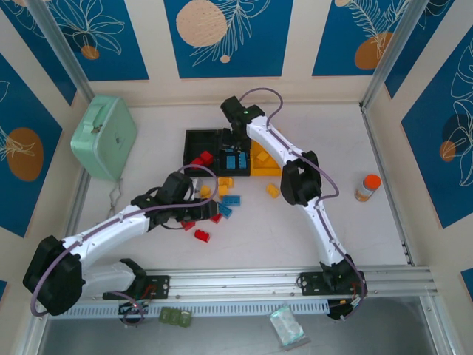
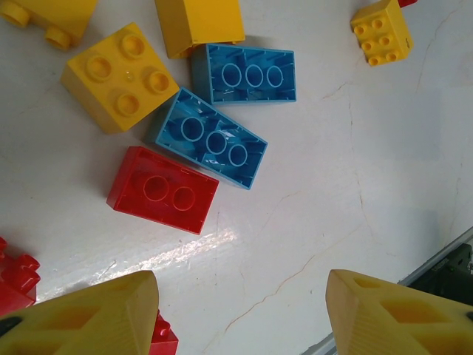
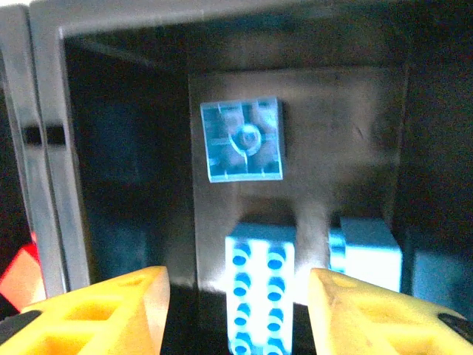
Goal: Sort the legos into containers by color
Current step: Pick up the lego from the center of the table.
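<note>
Right gripper [image 3: 236, 281] parted, empty, over middle bin [image 3: 347, 133]. Left gripper [image 2: 240, 285] parted, empty, above red brick [image 2: 162, 190] touching blue brick [image 2: 211, 140]. Risk: closing could drag both colours together.

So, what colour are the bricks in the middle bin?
The bricks are blue; the right wrist view shows them best.

We've got one fixed cam up high behind the arm bases [image 1: 140, 285], looking down and forward over the whole table [image 1: 332, 237], containers [image 1: 194, 140] toward the far side. The left wrist cam looks down at a slant from close above the loose legos [image 2: 214, 144], the same scatter we see mid-table from overhead. The right wrist cam peers close-up into the middle black bin [image 3: 111, 148], also visible from the top cam.
</note>
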`<state>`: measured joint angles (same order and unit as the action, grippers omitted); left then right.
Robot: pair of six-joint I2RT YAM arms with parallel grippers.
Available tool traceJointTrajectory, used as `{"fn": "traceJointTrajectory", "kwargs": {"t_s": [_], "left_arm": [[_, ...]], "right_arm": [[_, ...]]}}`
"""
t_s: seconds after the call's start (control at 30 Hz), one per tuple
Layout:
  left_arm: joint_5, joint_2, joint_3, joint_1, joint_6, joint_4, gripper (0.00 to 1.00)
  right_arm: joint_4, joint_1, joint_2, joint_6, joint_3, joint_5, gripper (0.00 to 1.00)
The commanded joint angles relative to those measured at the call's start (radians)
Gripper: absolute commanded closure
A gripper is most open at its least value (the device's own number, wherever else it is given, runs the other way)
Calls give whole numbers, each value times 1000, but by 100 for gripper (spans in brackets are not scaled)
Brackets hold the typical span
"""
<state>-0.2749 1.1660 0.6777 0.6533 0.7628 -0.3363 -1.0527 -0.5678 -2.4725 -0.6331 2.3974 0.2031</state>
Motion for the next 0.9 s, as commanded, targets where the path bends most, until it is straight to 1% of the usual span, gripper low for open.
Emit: {"fn": "traceJointTrajectory", "kwargs": {"t_s": [0.0, 0.07, 0.13, 0.23, 0.33, 0.4, 0.5, 0.7, 0.87], "left_arm": [[14, -13, -7, 10, 12, 1, 38], [13, -12, -10, 10, 15, 6, 38], [10, -11, -11, 10, 15, 12, 38], [5, -5, -12, 11, 16, 20, 38], [-1, 2, -11, 9, 21, 32, 38], [-6, 11, -9, 10, 21, 41, 38], [-17, 28, -3, 11, 24, 51, 38], [-33, 66, 21, 16, 22, 71, 38], [-58, 115, 42, 35, 24, 105, 38]], "right_arm": [[39, -20, 164, 26, -90, 30, 45], [58, -21, 222, 31, -157, 35, 44], [85, -24, 284, 35, -235, 36, 41], [129, -27, 387, 45, -369, 42, 32], [161, -21, 478, 49, -493, 50, 21], [177, -14, 534, 53, -567, 57, 17], [198, 1, 623, 57, -689, 66, 16], [252, 51, 792, 91, -959, 66, 15], [303, 78, 866, 152, -1120, 49, 16]]}}
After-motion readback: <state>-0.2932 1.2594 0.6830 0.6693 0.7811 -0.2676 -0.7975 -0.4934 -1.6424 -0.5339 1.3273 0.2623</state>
